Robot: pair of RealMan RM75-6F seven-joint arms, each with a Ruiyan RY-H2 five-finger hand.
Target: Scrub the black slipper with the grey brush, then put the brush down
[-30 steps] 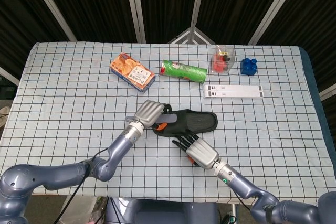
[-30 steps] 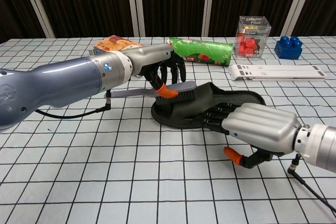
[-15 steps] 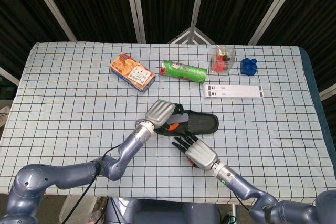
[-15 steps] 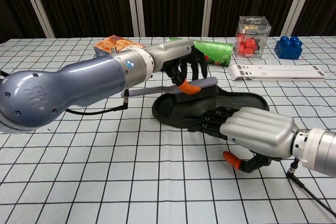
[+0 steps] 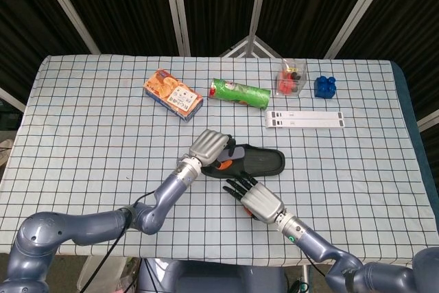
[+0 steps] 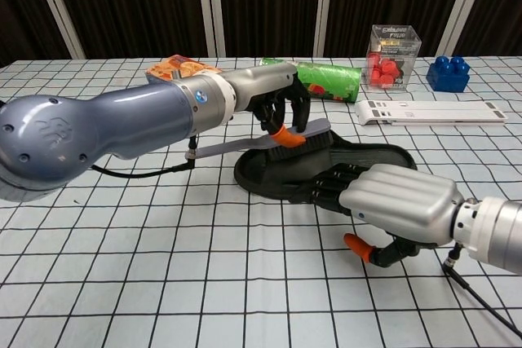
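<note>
The left hand (image 6: 273, 103) gripped the grey brush (image 6: 273, 139), bristles on the black slipper (image 6: 359, 160) mid-table. The right hand (image 6: 395, 201) pressed the slipper's near edge, fingertips partly hidden, holding nothing.

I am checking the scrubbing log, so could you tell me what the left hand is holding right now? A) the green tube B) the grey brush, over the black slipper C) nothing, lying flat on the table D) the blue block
B: in the chest view the left hand grips the grey brush, its bristles down on the black slipper, which the right hand steadies at its near edge.
</note>
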